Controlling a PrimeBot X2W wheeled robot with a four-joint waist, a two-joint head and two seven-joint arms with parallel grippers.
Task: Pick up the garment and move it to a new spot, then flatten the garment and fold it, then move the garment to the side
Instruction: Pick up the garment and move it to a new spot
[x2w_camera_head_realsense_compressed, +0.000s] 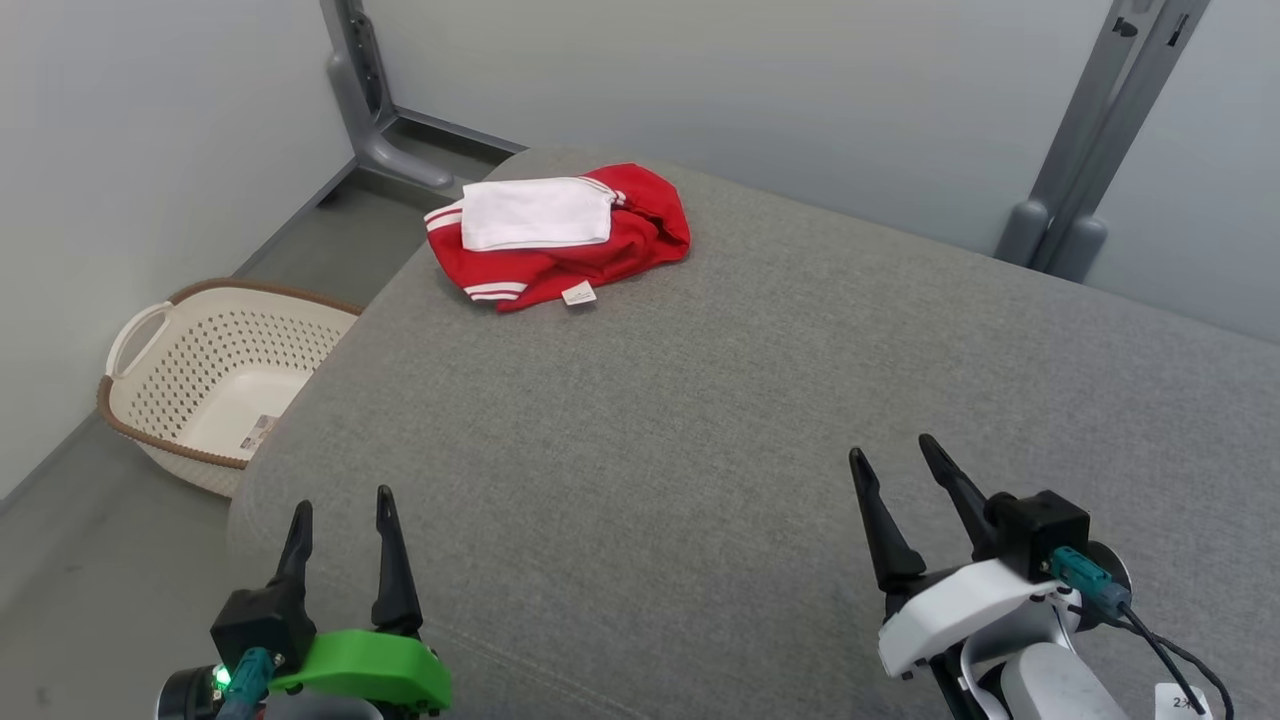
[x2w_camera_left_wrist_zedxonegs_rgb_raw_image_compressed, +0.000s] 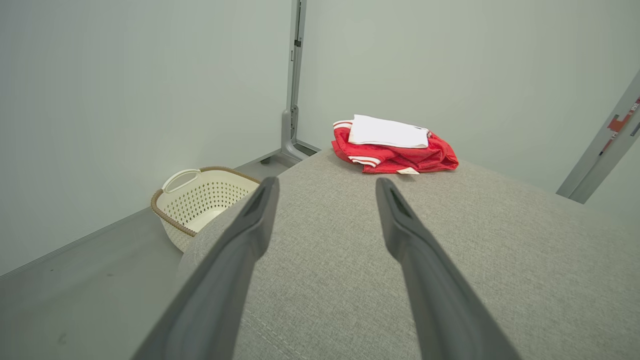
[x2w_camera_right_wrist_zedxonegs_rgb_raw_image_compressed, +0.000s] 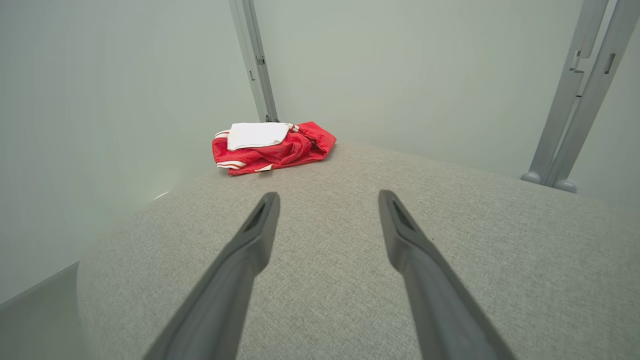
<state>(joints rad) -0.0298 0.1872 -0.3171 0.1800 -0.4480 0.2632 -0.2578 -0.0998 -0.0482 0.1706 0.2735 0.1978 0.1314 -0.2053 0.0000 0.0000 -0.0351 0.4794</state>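
Head view: garment (x2w_camera_head_realsense_compressed: 560, 235) (red, white stripes, white panel on top) lies roughly folded at 11 o'clock on the grey cushion (x2w_camera_head_realsense_compressed: 700, 400); left gripper (x2w_camera_head_realsense_compressed: 343, 498) and right gripper (x2w_camera_head_realsense_compressed: 891, 445) sit near, jaws wide, empty. Left wrist view: garment at 1 o'clock, untouched. Right wrist view: at 11 o'clock, slightly rumpled, so either set aside already or nothing begun.

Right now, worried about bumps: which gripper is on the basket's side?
The left gripper, green-mounted: the basket stands on the floor to its left. The right gripper, white-mounted, is opposite.
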